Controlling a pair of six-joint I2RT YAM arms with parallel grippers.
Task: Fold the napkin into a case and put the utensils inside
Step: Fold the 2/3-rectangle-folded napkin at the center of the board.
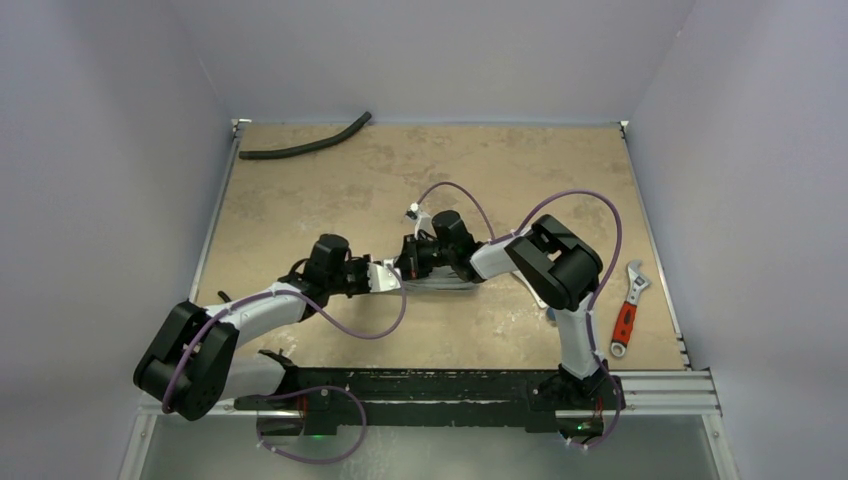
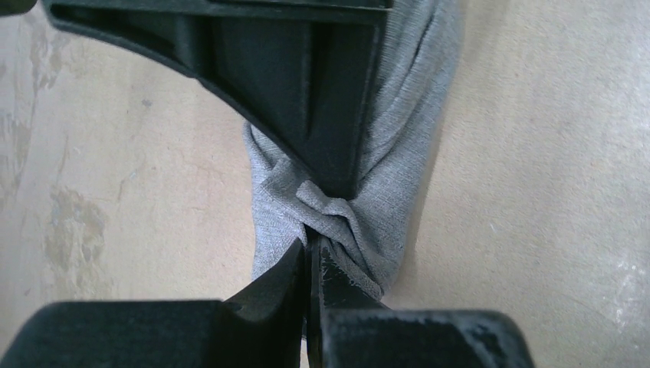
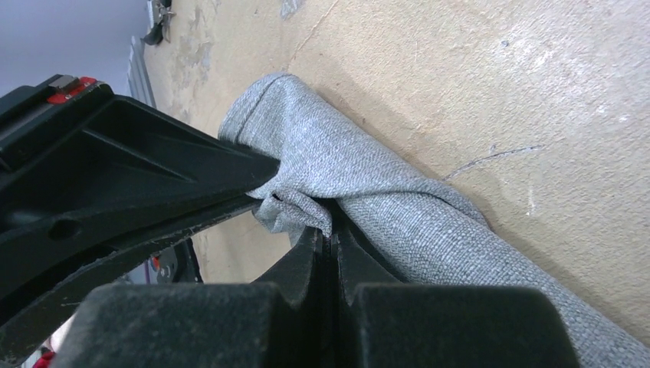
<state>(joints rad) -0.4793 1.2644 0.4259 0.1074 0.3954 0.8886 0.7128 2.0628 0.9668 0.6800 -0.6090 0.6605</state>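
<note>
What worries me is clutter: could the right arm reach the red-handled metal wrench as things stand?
Probably not yet: the right gripper is shut on the grey cloth napkin. Otherwise the wrench lies uncovered nearby, nothing between.

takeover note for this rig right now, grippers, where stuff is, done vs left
left gripper: shut on the napkin, pinching a bunched fold.
right gripper: shut on the same cloth, close beside the left one, mid-table.
napkin: gathered into a narrow bundle lying on the table, not a flat case.
utensils: not clearly visible in any view; the arms hide the area around the cloth.
done: both grippers have hold of the cloth.
left: form the case, find the utensils, put them inside.
not part of the job: wrench by the right edge, hose at the far left.
</note>
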